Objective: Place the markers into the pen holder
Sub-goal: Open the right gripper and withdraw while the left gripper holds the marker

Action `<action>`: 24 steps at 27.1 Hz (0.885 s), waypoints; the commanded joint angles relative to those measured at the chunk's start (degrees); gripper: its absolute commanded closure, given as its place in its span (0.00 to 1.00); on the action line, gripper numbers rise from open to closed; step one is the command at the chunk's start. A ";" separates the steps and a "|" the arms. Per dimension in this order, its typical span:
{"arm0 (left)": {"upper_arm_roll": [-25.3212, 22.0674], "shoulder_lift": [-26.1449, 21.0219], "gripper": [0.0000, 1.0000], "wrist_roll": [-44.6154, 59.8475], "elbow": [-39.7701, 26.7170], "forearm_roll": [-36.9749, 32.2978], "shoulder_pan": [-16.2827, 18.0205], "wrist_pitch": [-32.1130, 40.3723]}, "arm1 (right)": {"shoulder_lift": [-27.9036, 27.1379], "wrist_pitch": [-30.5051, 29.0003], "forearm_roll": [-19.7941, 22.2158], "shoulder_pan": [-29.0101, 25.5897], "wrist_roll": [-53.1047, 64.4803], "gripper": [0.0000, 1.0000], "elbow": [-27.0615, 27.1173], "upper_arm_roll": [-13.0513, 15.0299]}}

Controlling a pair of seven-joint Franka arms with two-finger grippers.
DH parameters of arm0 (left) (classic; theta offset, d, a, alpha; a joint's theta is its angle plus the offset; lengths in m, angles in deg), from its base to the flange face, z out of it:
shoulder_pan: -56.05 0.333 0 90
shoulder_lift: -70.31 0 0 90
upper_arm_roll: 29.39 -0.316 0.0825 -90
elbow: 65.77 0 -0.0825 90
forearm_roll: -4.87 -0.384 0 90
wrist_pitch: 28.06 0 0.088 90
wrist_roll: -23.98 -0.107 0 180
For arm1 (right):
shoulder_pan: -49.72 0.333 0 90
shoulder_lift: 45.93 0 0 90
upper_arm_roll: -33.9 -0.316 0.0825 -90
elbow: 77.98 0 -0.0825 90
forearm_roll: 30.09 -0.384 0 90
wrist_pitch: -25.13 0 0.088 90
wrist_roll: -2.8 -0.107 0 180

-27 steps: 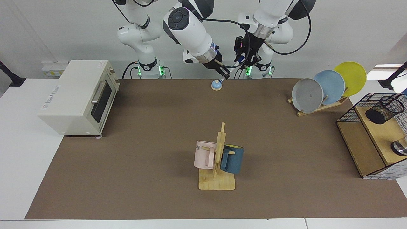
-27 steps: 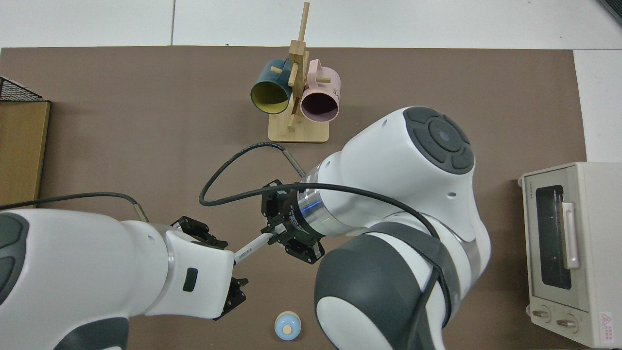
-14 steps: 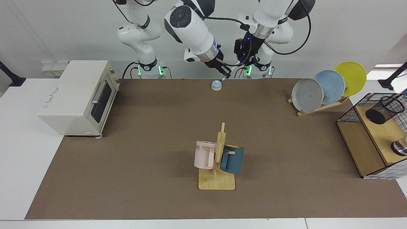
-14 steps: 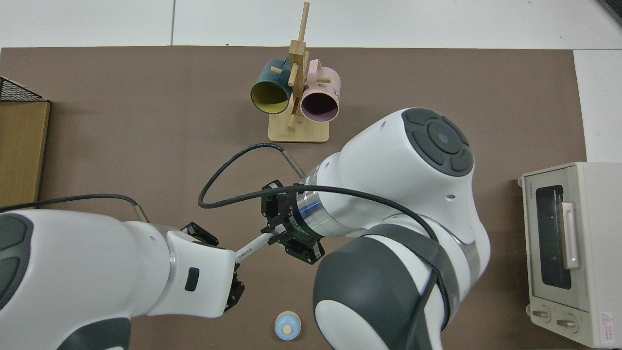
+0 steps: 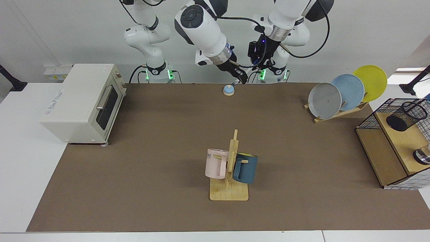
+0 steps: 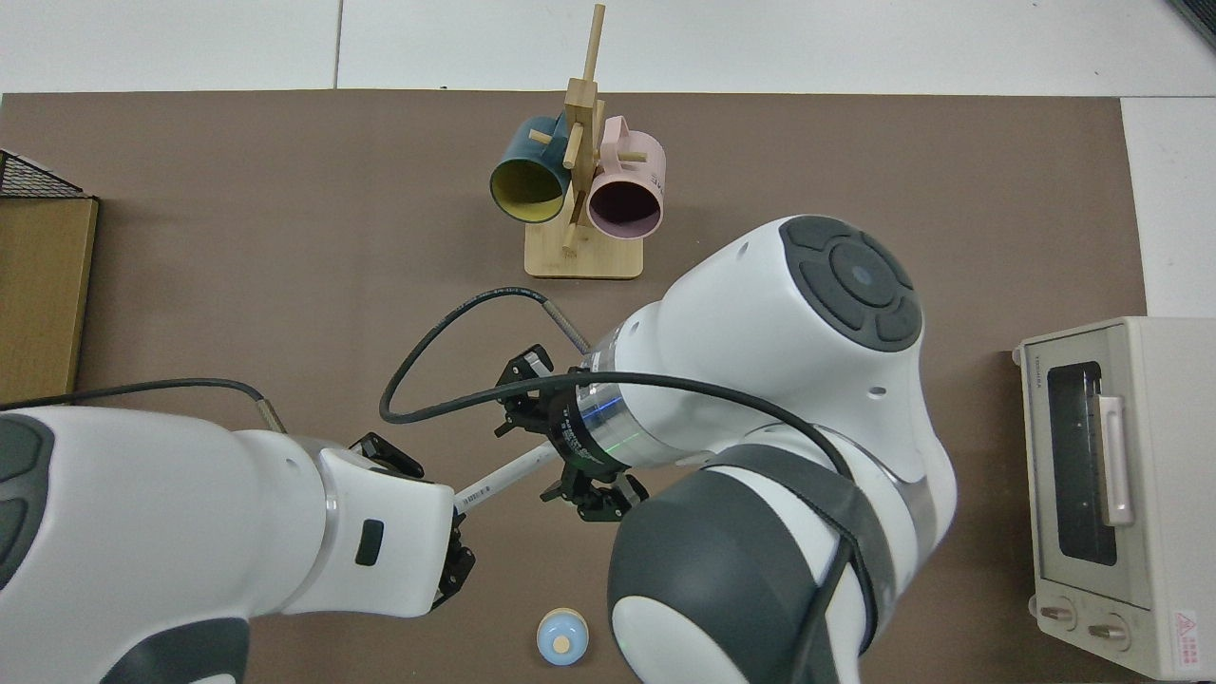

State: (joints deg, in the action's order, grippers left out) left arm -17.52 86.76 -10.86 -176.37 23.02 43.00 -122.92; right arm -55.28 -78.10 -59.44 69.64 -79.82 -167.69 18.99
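A robot lab staged as a kitchen corner. Two white arms stand bolted at the far edge of a white tabletop (image 5: 20,161) covered by a brown mat (image 5: 161,141), before a bare white wall. Household props sit spaced out: a toaster oven (image 5: 82,102), a mug tree (image 5: 230,171), a plate rack (image 5: 347,92).

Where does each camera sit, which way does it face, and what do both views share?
Facing view: across the table, facing both arm bases; right gripper and left gripper meet near the far edge.
Top view: overhead, looking down; both forearms show, left gripper shut on the slim white-barrelled marker.
Shared: wooden mug stand, cream toaster oven, small blue dome.
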 commanded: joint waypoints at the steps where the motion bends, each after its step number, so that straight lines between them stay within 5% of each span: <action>1: -0.45 1.48 1.00 0.21 -1.55 -0.22 -0.22 -0.68 | 1.62 -0.04 1.14 -1.11 1.68 0.00 -0.02 0.58; 8: -0.80 1.48 1.00 0.04 -1.55 -1.35 0.04 -0.33 | 4.52 4.26 1.93 -6.82 11.85 0.00 -0.38 1.11; 24: -4.75 0.95 1.00 -0.93 -1.02 -13.92 1.10 2.84 | 5.14 7.43 20.82 -18.69 51.05 0.00 -0.46 1.11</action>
State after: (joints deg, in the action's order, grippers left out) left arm -20.95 86.75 -10.95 -176.45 12.56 43.69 -121.07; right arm -50.82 -71.54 -42.28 53.79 -40.21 -167.58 20.90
